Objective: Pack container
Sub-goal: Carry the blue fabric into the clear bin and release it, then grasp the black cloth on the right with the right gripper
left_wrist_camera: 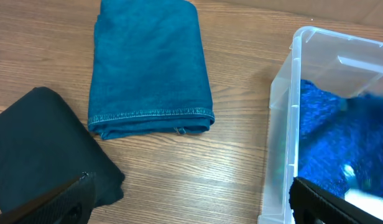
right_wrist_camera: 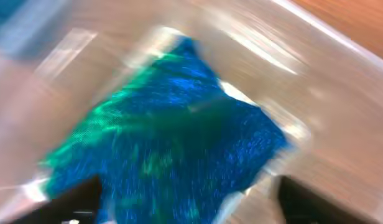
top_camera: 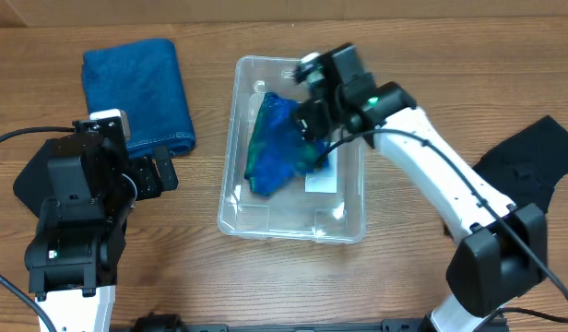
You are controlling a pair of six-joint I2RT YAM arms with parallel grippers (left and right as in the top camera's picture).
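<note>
The clear plastic container (top_camera: 230, 175) stands mid-table with a white label (top_camera: 323, 181) on its bottom. A crumpled blue and green cloth (top_camera: 273, 148) lies inside it, towards the far left. My right gripper (top_camera: 309, 120) hovers over the container's far right part, open, with the cloth (right_wrist_camera: 179, 137) just below its spread fingers (right_wrist_camera: 191, 205); that view is blurred. My left gripper (top_camera: 162, 175) is open and empty (left_wrist_camera: 191, 211) over the bare table, left of the container's wall (left_wrist_camera: 281, 137).
A folded teal towel (top_camera: 136, 90) lies at the back left and shows in the left wrist view (left_wrist_camera: 151, 62). A black cloth (left_wrist_camera: 42, 149) lies beside the left arm. Another black cloth (top_camera: 533, 161) lies at the right edge.
</note>
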